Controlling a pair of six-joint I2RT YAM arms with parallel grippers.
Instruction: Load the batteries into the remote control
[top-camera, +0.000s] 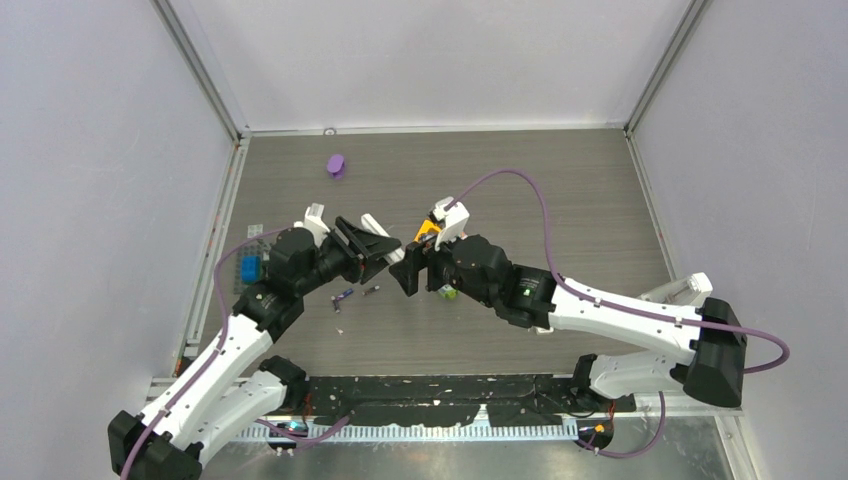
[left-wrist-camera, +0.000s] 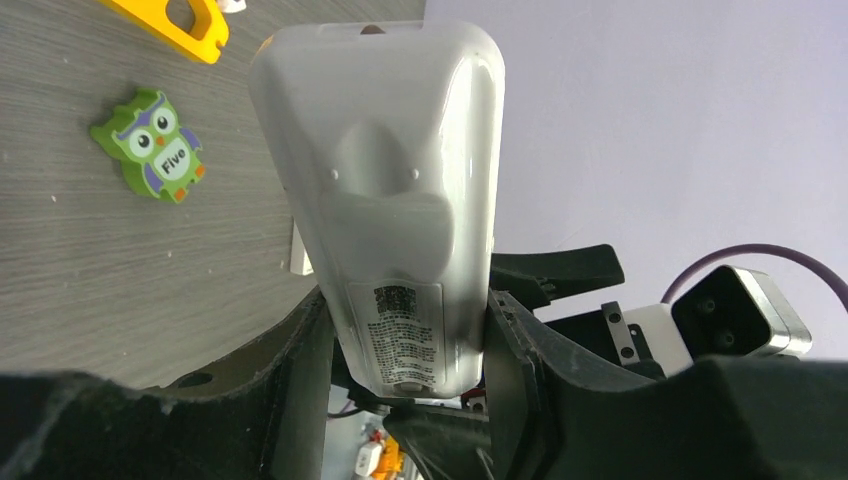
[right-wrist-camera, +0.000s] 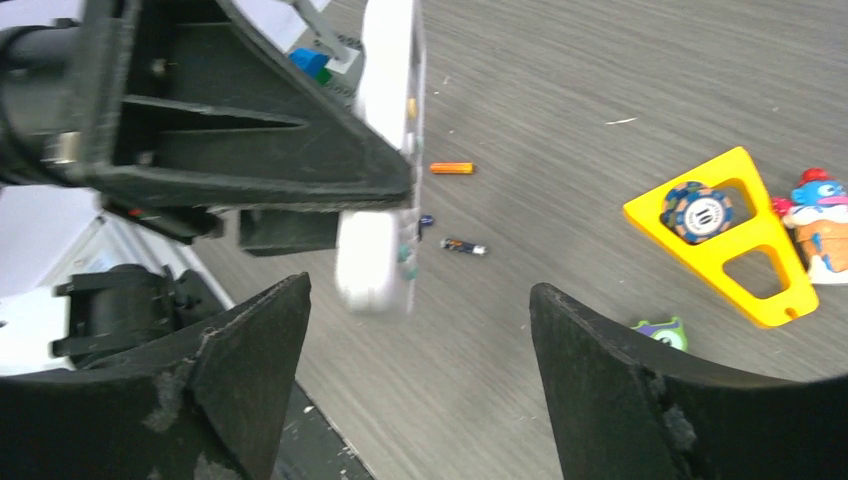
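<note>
Your right jaws stand wide apart with nothing between them, just short of the end of the white remote (right-wrist-camera: 375, 270). Your left jaws clamp that remote by its long sides and hold it above the bench (top-camera: 560, 200), near the middle of the top view. Under it, loose on the bench, lie a dark battery (right-wrist-camera: 463, 246), a purple battery (top-camera: 343, 297) and an orange battery (right-wrist-camera: 451, 168). Farther off sit a yellow triangle (right-wrist-camera: 722, 245) and, upper left, a purple lump (top-camera: 336, 165).
</note>
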